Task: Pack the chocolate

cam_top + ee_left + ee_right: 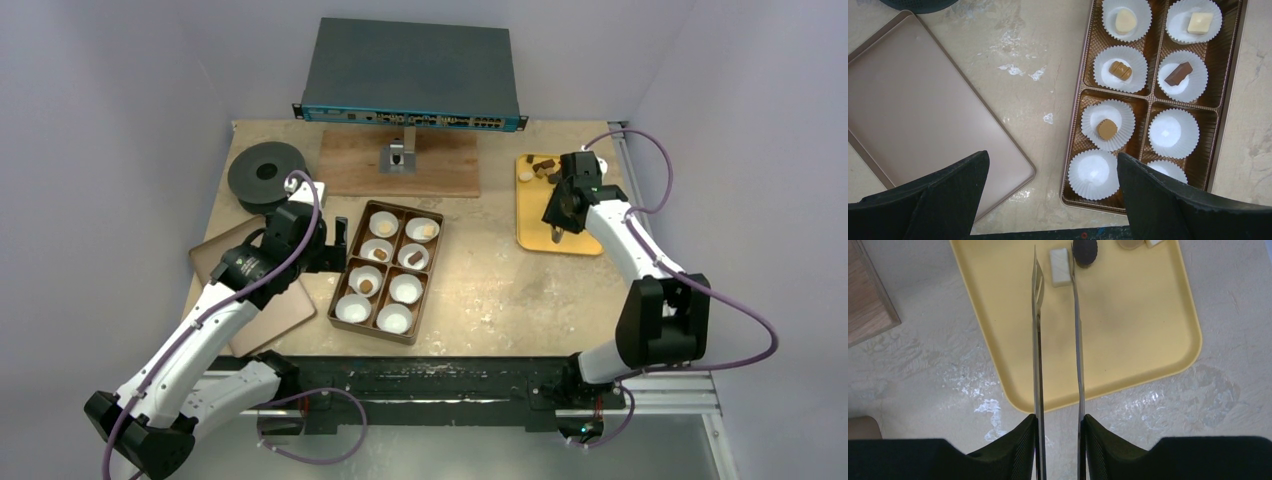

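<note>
Five of the box's (1150, 100) eight paper cups (1166, 134) hold chocolate (1120, 70); three wait empty. Over the yellow tray (1138, 340), the tongs (1037, 350) stand apart, straddling a cream piece (1060, 267), not yet pinching.

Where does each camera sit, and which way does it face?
Top external: above and behind, looking down at the table; left arm and right arm show.
Left wrist: on the left arm, looking down at the box and tan tray; open left claw at bottom.
Right wrist: looking down along the tongs in the right claw to the yellow tray.
Shared: top and left wrist both show the box.
</note>
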Tool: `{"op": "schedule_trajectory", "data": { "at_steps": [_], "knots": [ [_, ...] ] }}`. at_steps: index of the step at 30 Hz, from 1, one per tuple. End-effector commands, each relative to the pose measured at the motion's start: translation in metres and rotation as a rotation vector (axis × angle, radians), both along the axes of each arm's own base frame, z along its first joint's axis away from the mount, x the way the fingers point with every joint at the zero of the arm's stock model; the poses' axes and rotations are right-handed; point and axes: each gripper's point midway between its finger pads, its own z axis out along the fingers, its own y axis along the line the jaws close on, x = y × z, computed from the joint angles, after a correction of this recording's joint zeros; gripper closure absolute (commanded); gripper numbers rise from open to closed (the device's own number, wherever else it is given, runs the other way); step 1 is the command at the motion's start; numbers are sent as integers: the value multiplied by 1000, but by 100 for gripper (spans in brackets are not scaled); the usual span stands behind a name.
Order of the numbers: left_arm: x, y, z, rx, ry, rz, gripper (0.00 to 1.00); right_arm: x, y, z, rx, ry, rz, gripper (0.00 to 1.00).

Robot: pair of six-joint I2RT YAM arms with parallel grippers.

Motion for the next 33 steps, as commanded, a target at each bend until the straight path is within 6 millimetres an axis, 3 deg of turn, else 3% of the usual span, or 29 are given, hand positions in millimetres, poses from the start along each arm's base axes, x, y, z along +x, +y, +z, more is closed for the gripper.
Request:
{"op": "schedule_trajectory", "data": {
  "at_steps": [1,13,17,26,33],
  "knots": [
    [7,-3,5,-17,-29,2,0,12,1,6,5,-42,11,60],
    [6,-3,3,-17,-20,1,0,15,-2,2,-13,-24,10,65],
    [6,-4,3,-18,-20,1,0,13,0,3,-5,-20,15,71],
    [6,-4,4,-25,-21,2,0,1,-2,37,-4,-70,16,76],
    [6,-5,3,-26,-20,0,0,-11,2,50,14,-91,37,77]
  ]
}}
